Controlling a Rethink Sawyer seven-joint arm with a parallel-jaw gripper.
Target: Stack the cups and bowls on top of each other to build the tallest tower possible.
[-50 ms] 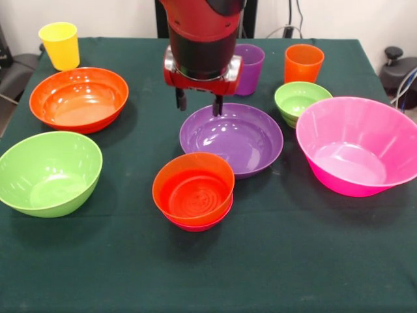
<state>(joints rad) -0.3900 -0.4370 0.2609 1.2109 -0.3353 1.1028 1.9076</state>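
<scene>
Purple cup (251, 68) half behind arm (202, 39)

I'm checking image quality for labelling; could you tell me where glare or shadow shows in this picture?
Front view: white glare streaks the glossy inside of the purple bowl and the large orange bowl; the huge pink bowl shows softer sheen; the gripper hangs open, in focus; faint shadows darken the cloth beside each bowl.
</scene>
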